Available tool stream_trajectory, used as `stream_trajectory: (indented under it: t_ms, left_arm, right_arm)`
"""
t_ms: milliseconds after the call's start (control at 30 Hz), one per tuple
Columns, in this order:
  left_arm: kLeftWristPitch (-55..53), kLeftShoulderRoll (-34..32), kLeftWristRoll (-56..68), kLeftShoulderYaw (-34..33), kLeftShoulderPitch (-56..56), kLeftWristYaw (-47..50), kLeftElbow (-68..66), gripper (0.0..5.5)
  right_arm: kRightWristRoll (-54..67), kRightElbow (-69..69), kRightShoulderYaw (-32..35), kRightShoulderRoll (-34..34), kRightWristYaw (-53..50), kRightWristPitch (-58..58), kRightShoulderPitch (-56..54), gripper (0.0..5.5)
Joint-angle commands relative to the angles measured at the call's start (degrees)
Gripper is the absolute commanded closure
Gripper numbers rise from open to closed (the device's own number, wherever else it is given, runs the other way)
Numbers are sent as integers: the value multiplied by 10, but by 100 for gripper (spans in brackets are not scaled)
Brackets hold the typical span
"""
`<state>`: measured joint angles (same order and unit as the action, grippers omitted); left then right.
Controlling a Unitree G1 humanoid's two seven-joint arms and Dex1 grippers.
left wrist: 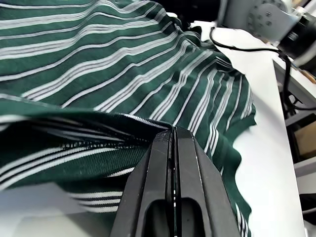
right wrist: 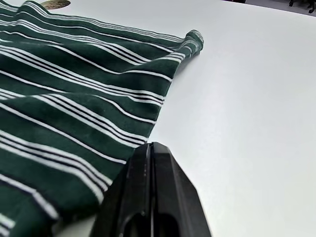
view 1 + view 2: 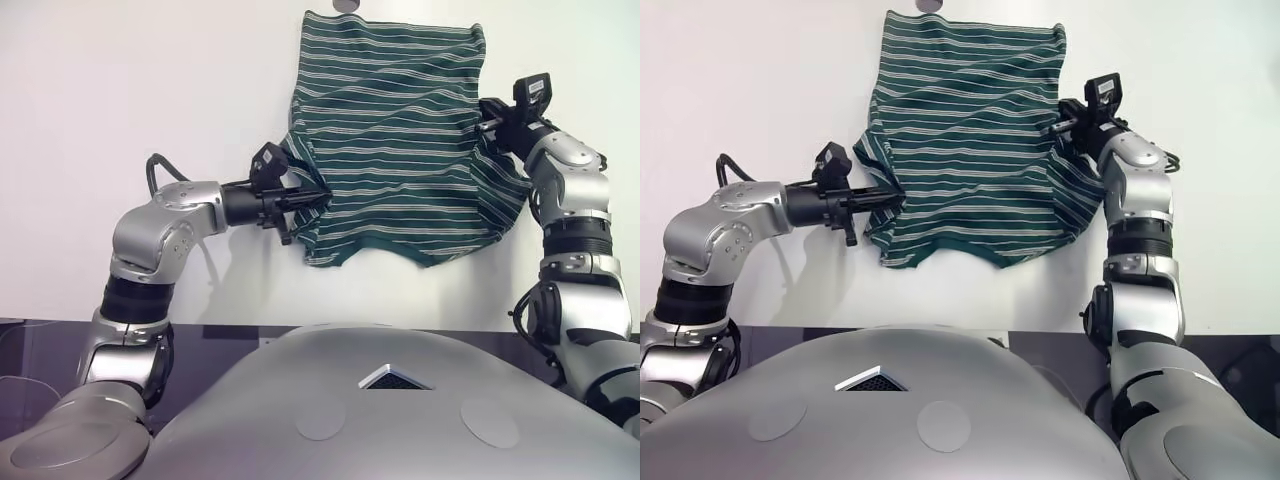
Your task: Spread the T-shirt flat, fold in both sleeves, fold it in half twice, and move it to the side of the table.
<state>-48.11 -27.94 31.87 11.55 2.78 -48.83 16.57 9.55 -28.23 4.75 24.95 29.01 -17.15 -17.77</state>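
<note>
Your left claw (image 3: 318, 196) and right claw (image 3: 487, 122) each clamp a shirt (image 3: 400, 120) edge. Lay the left sleeve inward on the shirt, then open both claws.

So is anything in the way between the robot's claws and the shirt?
Nothing visible. The left gripper and right gripper are each shut on an edge of the shirt, one on either side.
</note>
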Motion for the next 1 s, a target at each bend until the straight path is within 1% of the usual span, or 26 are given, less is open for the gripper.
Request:
stream_trajectory:
  t_ms: [33,200,300,367,467,533,567,633,733,800,900,1000]
  left_arm:
    - [1,-10,-34,32,8,23,11,548]
    - [26,1,-63,55,43,32,7,548]
    - [50,5,-114,111,48,39,-32,548]
    - [64,22,-133,135,40,50,-53,550]
    - [69,41,-141,153,33,55,-71,490]
    - [68,41,-143,155,23,62,-68,458]
    - [76,38,-146,153,14,66,-60,448]
    - [100,35,-151,145,-3,77,-42,448]
    - [118,48,-136,99,-13,102,-7,448]
    - [107,59,-106,61,2,109,29,448]
    - [87,67,-72,29,27,110,65,448]
    - [69,73,-36,6,40,107,82,448]
  right_arm:
    - [-3,14,-4,3,2,-39,33,550]
    - [-6,25,-6,-3,-1,-50,43,550]
    - [2,45,-1,-5,-3,-70,53,550]
    - [23,65,23,0,-4,-99,58,513]
    - [105,120,110,14,-8,-175,57,449]
    - [154,161,156,37,2,-234,58,424]
    - [180,198,171,60,21,-275,76,424]
    - [223,272,191,111,64,-349,129,424]
    - [303,364,215,168,131,-457,214,424]
    - [298,389,187,180,151,-455,265,424]
    - [256,324,155,173,136,-411,262,424]
    - [235,279,153,175,136,-369,241,424]
